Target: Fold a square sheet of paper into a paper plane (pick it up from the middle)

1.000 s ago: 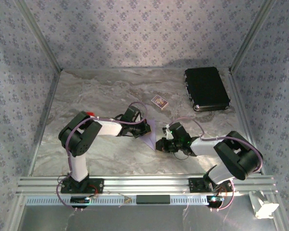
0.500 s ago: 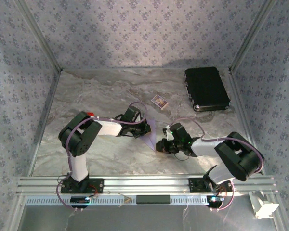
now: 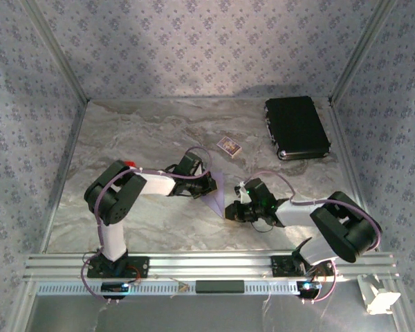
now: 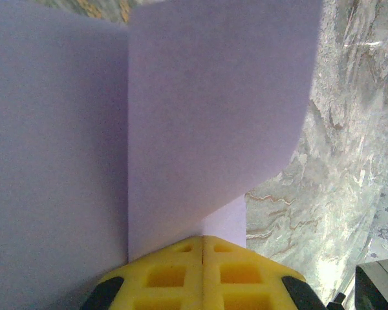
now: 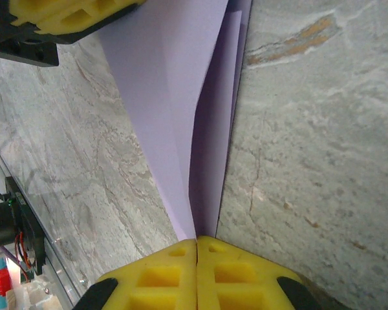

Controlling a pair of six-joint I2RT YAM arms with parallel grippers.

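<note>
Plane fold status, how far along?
Done: paper is already folded, layers and a crease visible in the right wrist view. In hand: left gripper and right gripper both shut on it, at opposite ends. Left: it looks like a broad wedge, not yet a slim dart, so likely more folds.

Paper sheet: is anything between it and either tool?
Nothing visible stands between them. The left tool and the right tool are each shut directly on the folded lilac paper, gripping it from opposite ends.
</note>
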